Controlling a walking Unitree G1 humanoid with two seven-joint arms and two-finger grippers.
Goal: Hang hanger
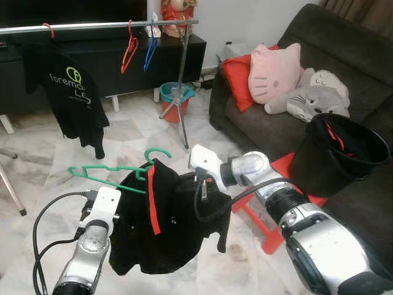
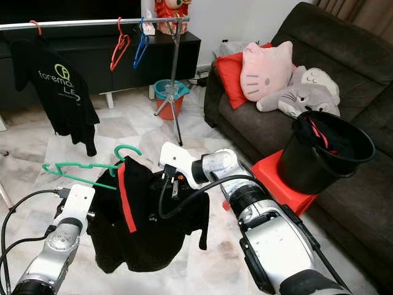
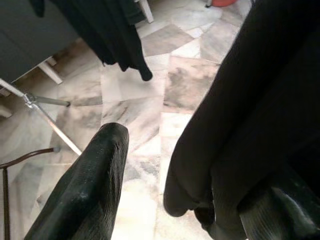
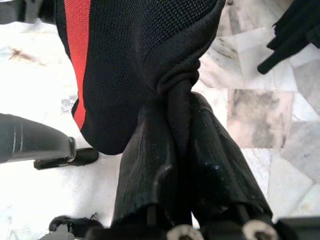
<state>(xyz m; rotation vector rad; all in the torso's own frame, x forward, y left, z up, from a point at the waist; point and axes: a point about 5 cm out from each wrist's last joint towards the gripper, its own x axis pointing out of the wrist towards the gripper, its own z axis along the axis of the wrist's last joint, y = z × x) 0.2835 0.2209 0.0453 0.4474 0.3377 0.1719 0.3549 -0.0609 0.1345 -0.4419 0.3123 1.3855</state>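
Marble floor tiles point(image 1: 37, 184) lie under the robot. Nearest, the left gripper point(image 3: 190, 200) has its fingers set wide, with a fold of the black garment with a red stripe point(image 1: 166, 221) between them, touching one finger. The right gripper point(image 4: 177, 150) is closed tight on a bunch of the same cloth. A green plastic hanger point(image 1: 107, 169) sticks out of the garment's top, in the air between both arms. Farther, a black printed T-shirt point(image 1: 67, 92) and empty red point(image 1: 129, 46) and blue hangers point(image 1: 150, 52) hang on the metal rail point(image 1: 92, 26). A black bucket point(image 1: 344, 153) stands on a red stool point(image 1: 279, 169) beside the dark sofa point(image 1: 356, 55).
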